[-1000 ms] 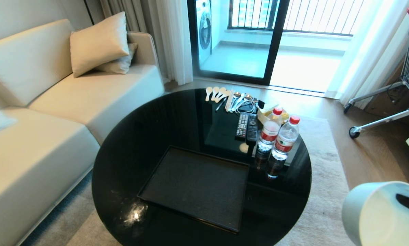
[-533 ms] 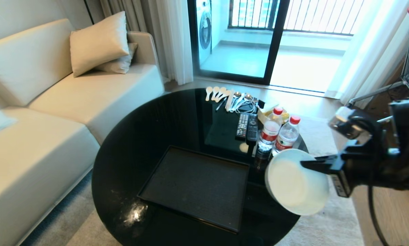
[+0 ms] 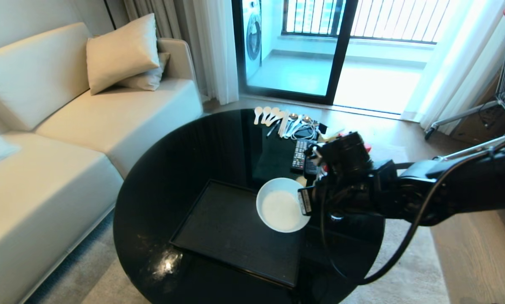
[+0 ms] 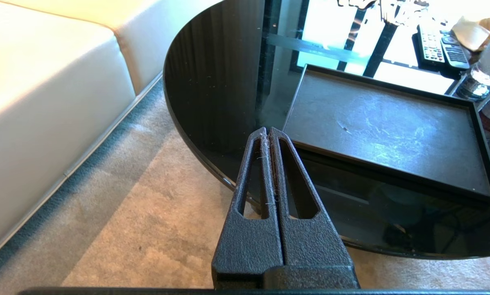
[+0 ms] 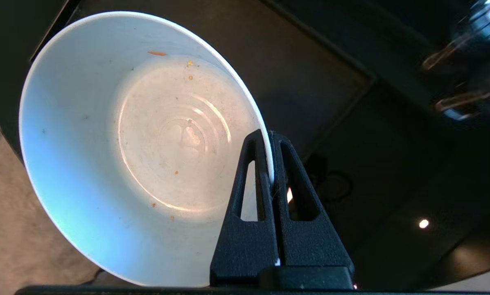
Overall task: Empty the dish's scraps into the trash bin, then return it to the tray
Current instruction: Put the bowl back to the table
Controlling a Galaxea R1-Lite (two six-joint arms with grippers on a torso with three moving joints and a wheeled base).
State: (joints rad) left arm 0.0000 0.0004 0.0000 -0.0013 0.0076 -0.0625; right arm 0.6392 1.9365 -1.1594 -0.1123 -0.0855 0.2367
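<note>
Right end effector (image 5: 269, 135) pinches the white dish (image 3: 282, 204) by its rim above the black tray (image 3: 231, 230); left end effector (image 4: 268, 132) rests pressed together beside the surface (image 4: 212, 78).

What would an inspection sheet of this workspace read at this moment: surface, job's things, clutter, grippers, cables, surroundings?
Surface: round black glass table, glossy.
Job's things: white bowl held above the black tray, near its far right corner; only tiny orange specks inside; trash bin not seen.
Clutter: remotes, spoons and chopsticks at the far edge; water bottles beside the tray.
Grippers: right gripper pinches the bowl's rim; left gripper shut, empty, off the table's near edge.
Cables: black cable loops under the right arm.
Surroundings: sofa, cushions, balcony door, cart.
</note>
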